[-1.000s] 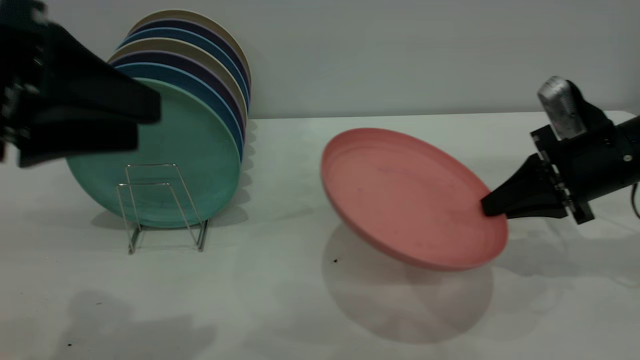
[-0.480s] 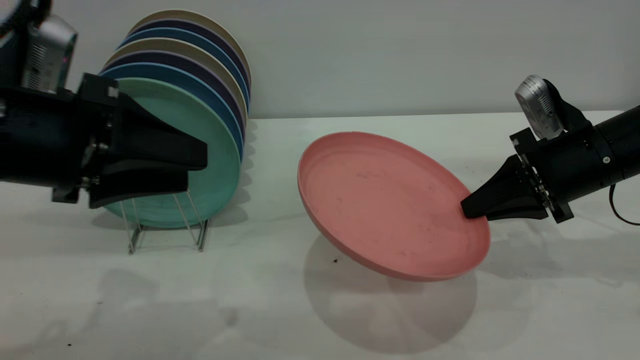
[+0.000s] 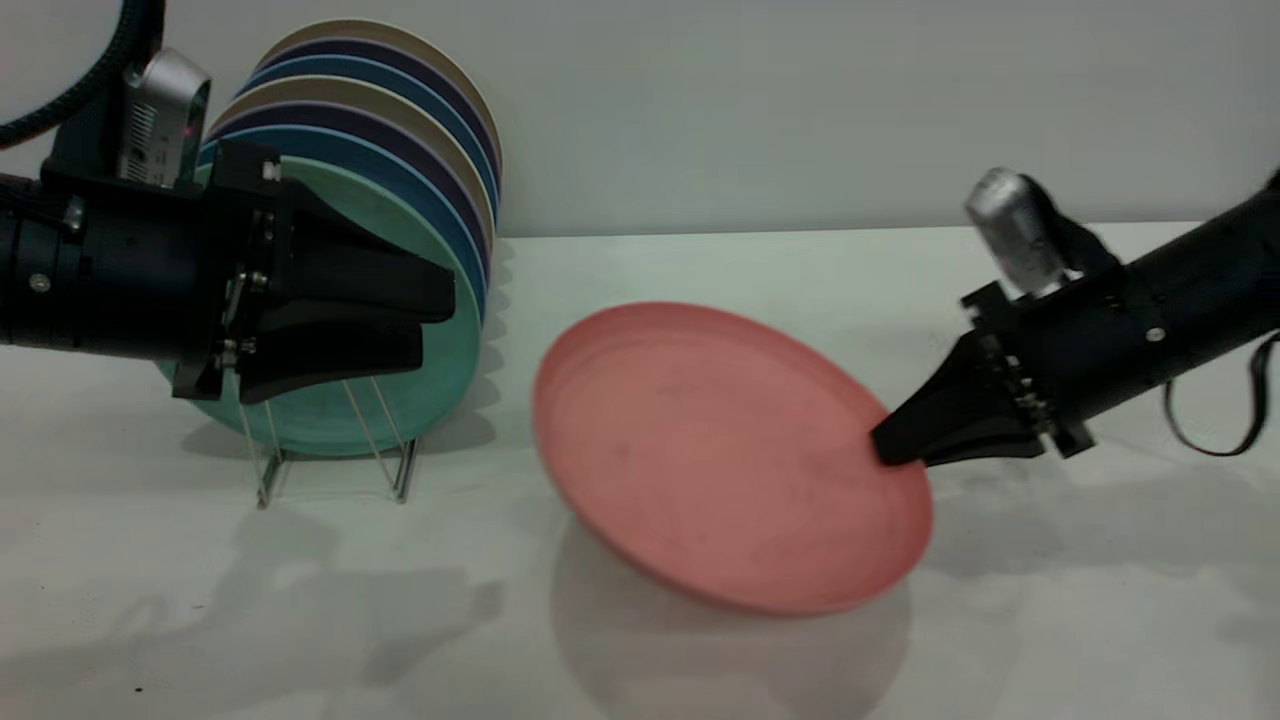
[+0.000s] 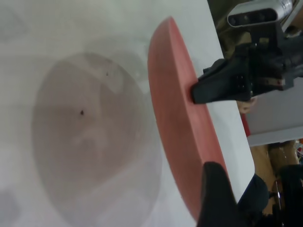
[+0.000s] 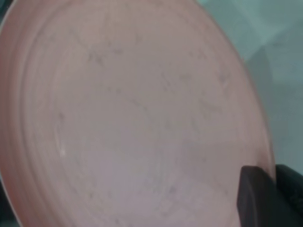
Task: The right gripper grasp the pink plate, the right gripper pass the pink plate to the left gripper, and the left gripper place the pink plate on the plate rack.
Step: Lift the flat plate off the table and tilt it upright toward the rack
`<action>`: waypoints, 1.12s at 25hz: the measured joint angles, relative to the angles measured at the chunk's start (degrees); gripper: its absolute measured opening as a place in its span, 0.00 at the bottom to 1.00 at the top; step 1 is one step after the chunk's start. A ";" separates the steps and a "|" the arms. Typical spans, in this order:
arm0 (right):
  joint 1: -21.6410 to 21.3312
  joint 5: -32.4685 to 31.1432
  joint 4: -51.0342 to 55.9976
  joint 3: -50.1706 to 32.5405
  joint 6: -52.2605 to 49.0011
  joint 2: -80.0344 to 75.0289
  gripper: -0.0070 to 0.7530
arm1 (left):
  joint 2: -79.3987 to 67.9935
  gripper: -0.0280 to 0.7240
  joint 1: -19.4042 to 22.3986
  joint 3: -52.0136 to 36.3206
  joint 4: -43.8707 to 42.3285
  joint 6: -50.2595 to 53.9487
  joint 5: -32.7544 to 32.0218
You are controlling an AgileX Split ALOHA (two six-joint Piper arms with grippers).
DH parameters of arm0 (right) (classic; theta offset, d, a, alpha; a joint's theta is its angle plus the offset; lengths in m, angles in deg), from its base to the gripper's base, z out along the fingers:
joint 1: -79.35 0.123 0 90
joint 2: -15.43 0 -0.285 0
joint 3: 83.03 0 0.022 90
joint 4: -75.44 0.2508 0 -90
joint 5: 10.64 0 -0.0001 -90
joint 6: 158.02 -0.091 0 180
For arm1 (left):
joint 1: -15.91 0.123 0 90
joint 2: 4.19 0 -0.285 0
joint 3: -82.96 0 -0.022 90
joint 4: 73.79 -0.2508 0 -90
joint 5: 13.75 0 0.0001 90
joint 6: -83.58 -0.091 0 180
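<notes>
Two arms occupy the exterior view above a white table (image 3: 620, 640), one entering at 9 o'clock and one at 3 o'clock. Largest item: the pink plate (image 3: 720, 455), held clear of the table surface at the centre of the scene, tilted with its concave face toward the camera and its shadow on the table beneath it. The left wrist view shows the same plate (image 4: 182, 127) edge-on; the right wrist view shows its scuffed inner face (image 5: 132, 118) filling the picture.

Next in size: the stack of upright plates at 10 o'clock, with a mint-green plate (image 3: 440, 370) foremost and blue, purple and beige plates behind it. These stand in the plate rack (image 3: 380, 450), whose wire loops project in front of the green plate.

The left gripper (image 3: 430, 320) is positioned in front of the rack, pointing toward 3 o'clock, jaws parted and grasping nothing, apart from the pink plate.

The right gripper (image 3: 885, 447) is clenched on the pink plate's rim at the plate's 3 o'clock edge.
</notes>
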State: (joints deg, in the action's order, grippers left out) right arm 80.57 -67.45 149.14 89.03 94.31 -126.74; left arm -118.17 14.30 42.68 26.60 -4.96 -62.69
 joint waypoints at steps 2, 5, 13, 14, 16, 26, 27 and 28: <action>1.92 0.00 0.18 0.00 0.00 0.00 0.03 | 0.00 0.65 0.00 0.00 0.00 0.00 0.32; 4.65 0.00 1.36 0.00 0.24 0.00 0.03 | 0.00 0.65 0.00 0.00 -0.06 0.00 0.71; 6.22 -0.06 3.22 0.00 2.48 3.74 0.03 | 0.00 0.65 0.00 0.00 -0.85 0.52 2.56; 6.22 -0.06 3.22 0.00 2.62 4.81 0.03 | 0.00 0.65 0.00 0.00 -1.22 0.71 2.72; 6.22 -0.11 3.30 0.00 2.62 6.58 0.03 | 0.00 0.65 0.00 0.00 -1.42 1.03 2.85; 11.03 -0.11 5.52 0.00 3.73 7.99 0.03 | 0.00 0.64 0.00 0.00 -1.49 1.25 2.85; 12.03 -0.11 6.09 0.00 4.18 7.99 0.03 | 0.00 0.62 0.00 0.00 -1.49 1.25 2.85; 12.77 -0.11 6.66 0.00 4.71 7.99 0.03 | 0.00 0.60 0.00 0.00 -1.49 1.26 2.85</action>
State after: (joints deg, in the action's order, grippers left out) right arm 93.34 -67.56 155.79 89.03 99.02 -118.75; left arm -118.17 14.30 42.68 25.12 -3.70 -59.84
